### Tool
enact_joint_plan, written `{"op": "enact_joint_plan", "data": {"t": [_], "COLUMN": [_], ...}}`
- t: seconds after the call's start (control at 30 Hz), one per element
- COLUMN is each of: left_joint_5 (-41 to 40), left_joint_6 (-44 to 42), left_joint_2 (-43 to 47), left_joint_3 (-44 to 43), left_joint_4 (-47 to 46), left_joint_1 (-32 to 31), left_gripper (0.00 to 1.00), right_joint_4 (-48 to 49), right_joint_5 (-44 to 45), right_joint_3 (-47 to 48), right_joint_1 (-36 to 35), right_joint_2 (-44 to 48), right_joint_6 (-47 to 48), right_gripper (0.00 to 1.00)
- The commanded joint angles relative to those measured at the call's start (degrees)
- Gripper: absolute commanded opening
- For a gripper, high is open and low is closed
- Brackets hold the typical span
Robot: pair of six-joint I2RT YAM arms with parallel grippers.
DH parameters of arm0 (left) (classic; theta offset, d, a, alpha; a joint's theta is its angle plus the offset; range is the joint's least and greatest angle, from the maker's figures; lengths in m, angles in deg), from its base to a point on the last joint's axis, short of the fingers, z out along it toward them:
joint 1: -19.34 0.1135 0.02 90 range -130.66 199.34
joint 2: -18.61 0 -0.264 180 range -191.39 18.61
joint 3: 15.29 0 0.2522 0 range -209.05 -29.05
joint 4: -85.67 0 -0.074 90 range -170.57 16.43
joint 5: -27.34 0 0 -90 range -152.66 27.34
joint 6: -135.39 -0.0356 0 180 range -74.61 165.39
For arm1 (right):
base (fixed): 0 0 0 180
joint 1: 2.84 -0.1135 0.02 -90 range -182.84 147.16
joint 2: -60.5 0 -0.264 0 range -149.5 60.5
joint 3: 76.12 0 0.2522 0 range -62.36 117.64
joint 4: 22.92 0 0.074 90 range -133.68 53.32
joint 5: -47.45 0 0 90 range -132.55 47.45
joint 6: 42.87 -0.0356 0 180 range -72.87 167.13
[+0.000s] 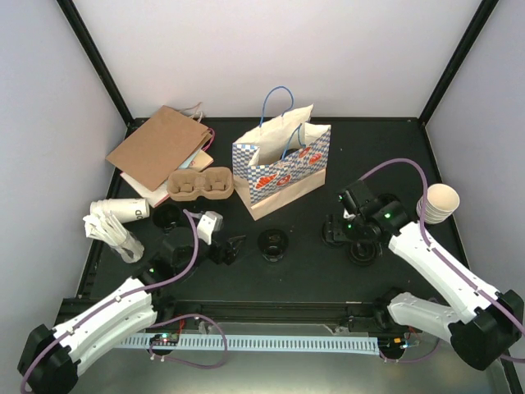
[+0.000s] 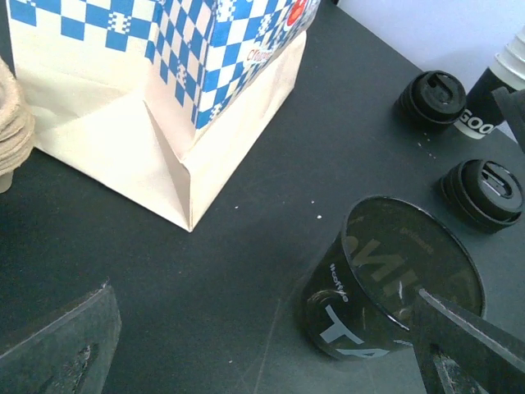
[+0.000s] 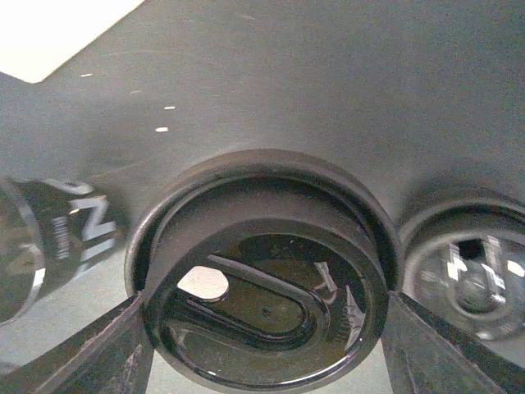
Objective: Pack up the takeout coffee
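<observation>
A loose round black lid fills the right wrist view, and my right gripper (image 3: 262, 305) is shut on the lid's sides, both fingers touching it. A second loose lid lies just right of it. From above, my right gripper (image 1: 350, 232) sits over these black lids right of centre. In the left wrist view two loose black lids lie beyond a black lidless cup (image 2: 394, 279) with pale lettering. My left gripper (image 2: 261, 291) (image 1: 232, 246) is open, nothing between its fingers, the lidless cup (image 1: 272, 244) just right of it.
The blue-and-white checked paper bag (image 1: 283, 160) stands open at centre back. A cardboard cup carrier (image 1: 199, 185) and a brown paper bag (image 1: 160, 146) lie at the back left. White cups (image 1: 115, 215) lie at the left, cream cups (image 1: 439, 203) stand stacked at the right.
</observation>
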Motion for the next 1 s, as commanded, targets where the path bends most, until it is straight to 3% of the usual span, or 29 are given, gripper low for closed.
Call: {"op": "enact_joint_plan", "data": {"t": [0.0,0.27,0.47,0.67,0.97], "left_joint_5": [2.8,2.24,3.81,12.31,21.42], "left_joint_6": [0.09,7.51,13.07,16.03,17.73], "left_joint_2": [1.26,4.41,0.96,-4.59,-9.75], "left_joint_3": [-0.95,-4.51,-11.14,-13.69,-13.44], "left_joint_4": [-1.74,4.98,12.43,9.37,4.74], "left_joint_1": [-0.35,-0.32,0.2,3.52,8.34], "left_gripper": [0.99,0.99,0.99,0.98,0.87], "right_joint_4": [8.43,13.62,18.29,18.75,18.35], "right_joint_5": [-6.07,-0.88,0.55,3.56,4.74], "right_joint_3": [1.18,3.58,3.23,5.36,8.75], "right_joint_1": [-3.67,-16.72,-22.19,-25.49,-27.33], "right_joint_2": [0.17,-2.89,-4.73,-9.73,-15.18], "right_joint_6": [4.43,7.06,8.72,9.28,10.14], "right_gripper": [0.68,0.7,0.7,0.7,0.7]}}
